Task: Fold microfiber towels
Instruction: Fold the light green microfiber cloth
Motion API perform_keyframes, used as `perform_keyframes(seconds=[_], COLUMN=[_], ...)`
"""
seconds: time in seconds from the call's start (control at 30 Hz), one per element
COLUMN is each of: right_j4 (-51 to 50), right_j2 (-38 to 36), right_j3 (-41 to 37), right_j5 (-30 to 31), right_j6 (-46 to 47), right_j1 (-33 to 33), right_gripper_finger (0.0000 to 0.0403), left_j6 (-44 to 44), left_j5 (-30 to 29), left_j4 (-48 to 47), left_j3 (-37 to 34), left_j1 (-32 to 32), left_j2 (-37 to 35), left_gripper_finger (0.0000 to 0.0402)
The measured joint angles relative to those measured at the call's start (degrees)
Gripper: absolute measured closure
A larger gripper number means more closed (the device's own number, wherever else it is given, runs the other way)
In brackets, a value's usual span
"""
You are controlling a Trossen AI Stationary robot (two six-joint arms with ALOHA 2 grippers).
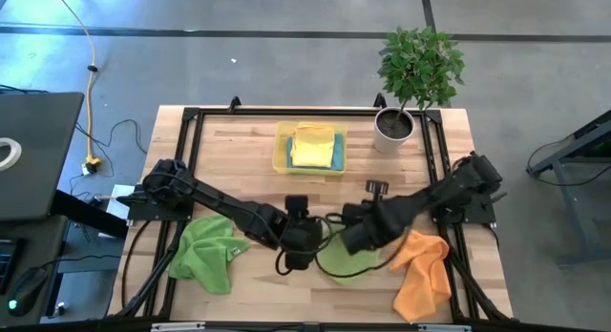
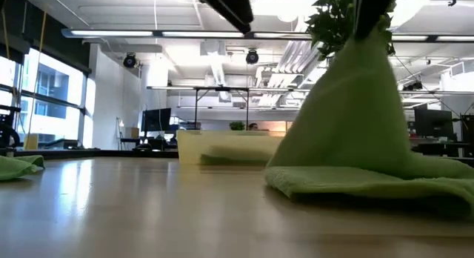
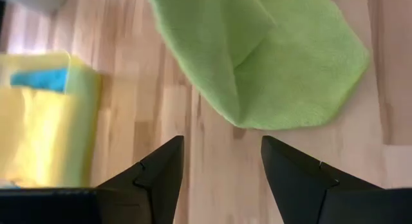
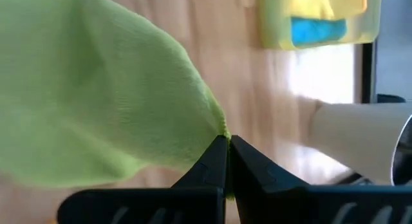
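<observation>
A green towel (image 1: 348, 262) lies near the middle of the table's near half. My right gripper (image 4: 226, 153) is shut on it and draws it up into a tent shape (image 2: 355, 102). My left gripper (image 3: 222, 169) hangs open above bare wood just left of this towel (image 3: 270, 56), touching nothing. A second green towel (image 1: 205, 256) lies crumpled at the near left, and an orange towel (image 1: 423, 273) lies at the near right. A yellow towel (image 1: 313, 144) and a blue towel (image 1: 338, 153) lie folded in the yellow tray (image 1: 281, 151). My right gripper pinches a small tip of the green towel's cloth (image 4: 221, 130) between its two fingertips; corner or fold, I cannot tell. The fingers come from above, slanting down. The cloth rises to a peak (image 2: 363, 43) under the fingers, while its lower part (image 2: 348, 180) rests on the table.
A potted plant in a white pot (image 1: 393, 127) stands at the far right, beside the tray. Black frame rails (image 1: 181, 160) run along the table's edges. Bare wood (image 1: 258, 179) shows between the tray and the arms.
</observation>
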Motion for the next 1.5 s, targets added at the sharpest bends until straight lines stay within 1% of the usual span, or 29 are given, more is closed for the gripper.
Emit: perform_keyframes(seconds=[0.17,0.3,0.37,0.47,0.57,0.63,0.7,0.83,0.9,0.93,1.0,1.1,1.2,1.27,1.4,1.5], right_j4=[6.30,16.17,22.15,31.09,37.37,37.76,36.69,32.40,27.50,24.96,20.20,18.37,22.06,26.51,37.74,46.04], right_j2=[-0.40,-3.44,-5.74,-9.69,-13.11,-14.64,-15.71,-18.28,-19.72,-20.59,-22.87,-26.77,-31.60,-34.59,-39.46,-41.18], right_j3=[-9.01,-15.51,-18.86,-23.40,-26.99,-28.07,-28.27,-28.18,-27.82,-27.64,-27.62,-27.70,-30.55,-34.55,-45.17,-53.05], right_j5=[3.87,2.89,-0.47,-9.11,-16.37,-18.39,-19.04,-19.22,-19.61,-20.27,-23.68,-29.19,-32.17,-32.05,-31.85,-31.96], right_j6=[-6.77,-14.80,-20.34,-28.20,-30.89,-32.22,-33.39,-33.38,-33.34,-33.51,-34.56,-36.57,-37.34,-36.61,-32.16,-28.72], right_j1=[-3.99,-7.84,-10.11,-13.58,-16.69,-18.36,-19.72,-21.67,-22.51,-22.86,-23.45,-23.00,-21.56,-20.41,-18.66,-17.56], right_gripper_finger=[0.0402,0.0402,0.0402,0.0402,0.0398,0.0381,0.0351,0.0269,0.0232,0.0217,0.0199,0.0192,0.0199,0.0205,0.0217,0.0225], left_j6=[-5.51,-10.56,-13.50,-17.83,-21.98,-24.11,-25.27,-25.58,-25.58,-25.43,-23.37,-19.01,-15.15,-13.04,-10.79,-11.21], left_j5=[0.04,0.04,0.04,0.24,0.47,0.50,0.50,1.60,2.79,3.36,5.06,8.59,11.06,11.21,10.80,10.83], left_j4=[-1.16,-1.31,-1.39,-1.56,-1.56,-1.41,-1.05,0.54,2.01,3.13,6.58,12.53,18.18,21.76,25.35,25.34], left_j3=[0.02,0.02,0.04,0.04,0.04,0.04,0.04,0.04,0.04,0.04,0.09,0.09,0.09,0.09,0.11,0.04], left_j1=[-1.77,-2.50,-2.74,-2.75,-2.75,-2.55,-2.13,-0.73,-0.01,0.33,1.05,1.63,1.89,1.89,2.04,2.25], left_j2=[0.00,0.00,0.00,0.00,0.00,0.00,0.00,0.00,0.00,0.02,0.64,2.54,5.39,7.76,12.23,15.11], left_gripper_finger=[0.0204,0.0204,0.0204,0.0204,0.0204,0.0204,0.0204,0.0204,0.0204,0.0204,0.0204,0.0204,0.0204,0.0204,0.0204,0.0204])
